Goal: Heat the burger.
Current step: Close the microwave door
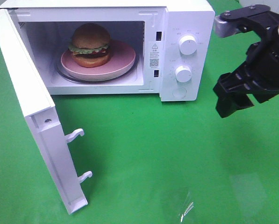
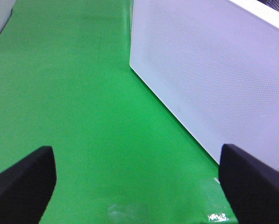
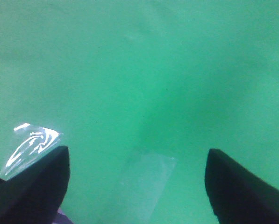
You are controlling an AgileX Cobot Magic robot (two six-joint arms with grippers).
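Right hand [image 3: 137, 168] hangs spread wide near microwave [image 1: 186, 46].

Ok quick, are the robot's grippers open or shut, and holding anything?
Left gripper: open, holding nothing.
Right gripper: open, holding nothing.

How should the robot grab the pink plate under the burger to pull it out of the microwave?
Probably by pinching the front rim of the pink plate, coming straight in through the open front of the microwave. That rim is thin and sticks out past the burger, and the oven walls block every other side.
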